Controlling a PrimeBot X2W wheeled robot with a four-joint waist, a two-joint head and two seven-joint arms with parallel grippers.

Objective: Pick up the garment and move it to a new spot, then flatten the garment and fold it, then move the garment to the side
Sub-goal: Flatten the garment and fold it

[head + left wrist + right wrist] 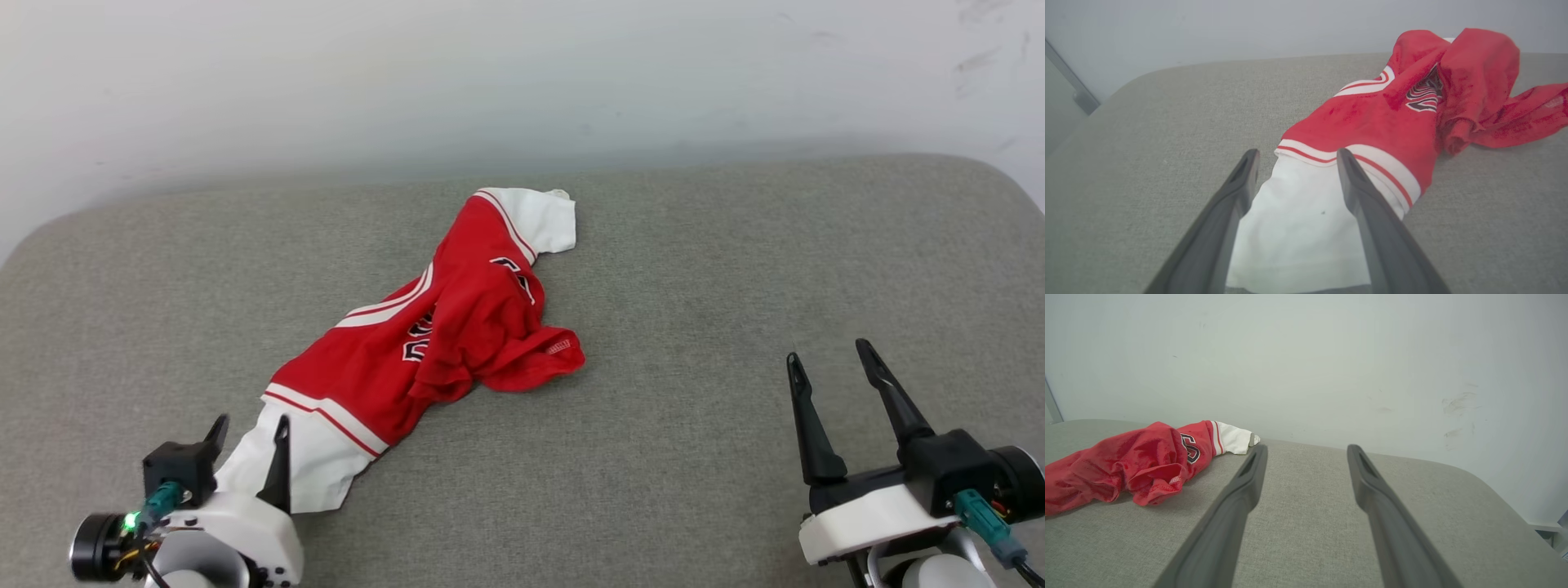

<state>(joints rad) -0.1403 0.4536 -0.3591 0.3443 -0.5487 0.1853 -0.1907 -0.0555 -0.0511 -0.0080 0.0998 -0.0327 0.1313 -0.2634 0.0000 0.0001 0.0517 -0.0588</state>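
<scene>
The garment (424, 343), a red jersey shirt with white sleeves and striped trim, lies crumpled in a long diagonal heap on the grey cushioned surface (694, 269). One white sleeve points to the far side, the other (1298, 228) reaches the near left. My left gripper (251, 425) stands open at that near sleeve, its two fingers to either side of the white cloth, which lies flat beneath them. My right gripper (829, 359) is open over bare surface at the near right, well clear of the garment (1139, 461).
A pale wall (522, 73) runs along the far edge of the surface. The surface's rounded corners (1004, 184) show at the far left and right. Grey fabric stretches between the garment and my right gripper.
</scene>
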